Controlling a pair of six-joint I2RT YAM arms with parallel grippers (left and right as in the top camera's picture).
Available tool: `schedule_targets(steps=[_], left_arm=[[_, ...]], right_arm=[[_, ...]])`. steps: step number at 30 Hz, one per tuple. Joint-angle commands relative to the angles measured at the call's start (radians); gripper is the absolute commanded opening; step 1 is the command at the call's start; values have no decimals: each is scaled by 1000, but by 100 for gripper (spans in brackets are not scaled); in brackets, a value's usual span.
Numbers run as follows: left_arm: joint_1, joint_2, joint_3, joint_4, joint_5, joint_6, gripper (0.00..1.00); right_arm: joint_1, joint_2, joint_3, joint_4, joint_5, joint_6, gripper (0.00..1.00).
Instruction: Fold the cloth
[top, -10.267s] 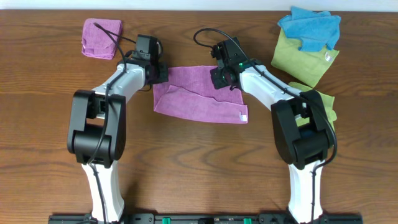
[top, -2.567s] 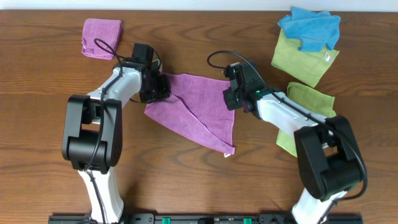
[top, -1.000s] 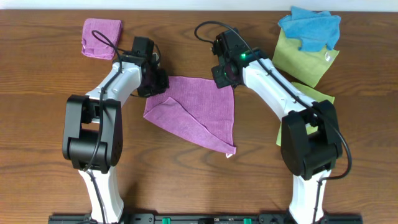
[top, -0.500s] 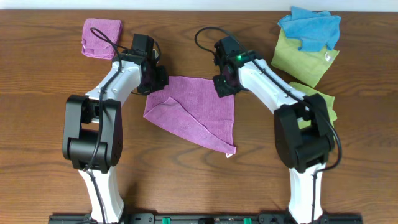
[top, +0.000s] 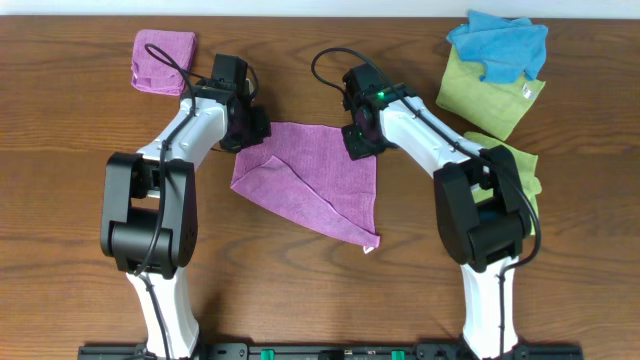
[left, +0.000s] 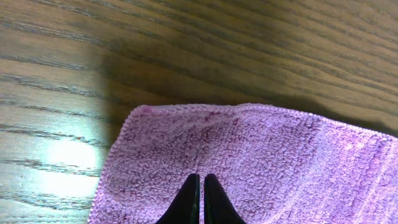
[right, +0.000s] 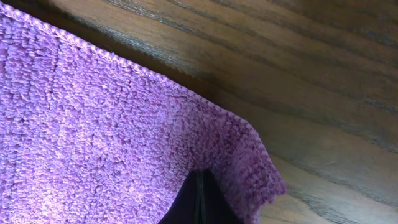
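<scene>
Microfibre like this is soft and light; it will sag and slide easily on the tabletop (top: 300, 290). The left tool (top: 248, 128) is pinched shut on the far left corner of the cloth (top: 325, 175), which lies between the arms, partly doubled over at its left. The right tool (top: 362, 138) is closed on the far right corner. Corners look like the best holds.
</scene>
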Motion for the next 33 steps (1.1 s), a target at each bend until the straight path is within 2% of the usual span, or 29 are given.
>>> schedule_targets(steps=[1,13,19,20,24,27,33], left_arm=[[3,19,21,0,-21,23,6],[3,19,21,7,-16,22,6],[2,19,21,-5,92,22,6],[2,19,21,-16,94,23,9],[2,19,21,-79,98,47,40],[2,19,21,-119,118,78,46],[-18,19,20,-130,121,107,47]], right_arm=[[4,83,2,26,0,14,1],[-31,124,3,150,-1,0,1],[-28,124,6,147,0,0,1],[-28,124,6,146,0,-1,1],[-28,124,7,146,0,-1,1],[-28,124,10,145,-1,0,1],[-28,124,23,141,0,-1,1]])
